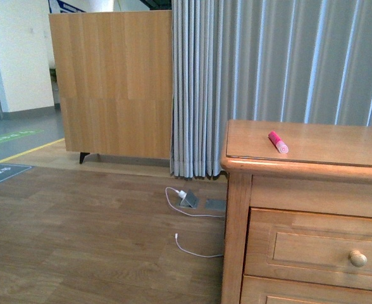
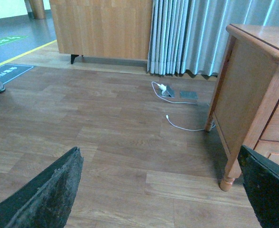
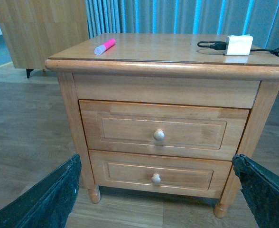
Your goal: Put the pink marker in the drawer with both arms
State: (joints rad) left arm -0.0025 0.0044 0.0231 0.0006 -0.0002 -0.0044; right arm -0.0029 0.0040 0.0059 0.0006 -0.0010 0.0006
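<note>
Black and rough-surfaced, the right tool (image 3: 154, 159) gapes wide and holds nothing, and the left tool (image 2: 158, 151) is spread just as wide over the plank floor (image 2: 106, 128). Beyond stands one honey-wood desk (image 3: 168, 47) with two shut raised-panel drawers, the drawer (image 3: 125, 128) above a lower drawer (image 3: 125, 172), each with one round pale knob (image 3: 158, 135). One stubby pink marker (image 3: 105, 46) lies on the glossy desk top toward its left side, well apart from one white block (image 3: 239, 44) with a black cable, before a pleated grey curtain (image 1: 268, 63).

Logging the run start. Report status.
Left gripper open, empty; right gripper too. Marker on dresser top, untouched. Drawer shut. Charger at other end, clear of marker.
</note>
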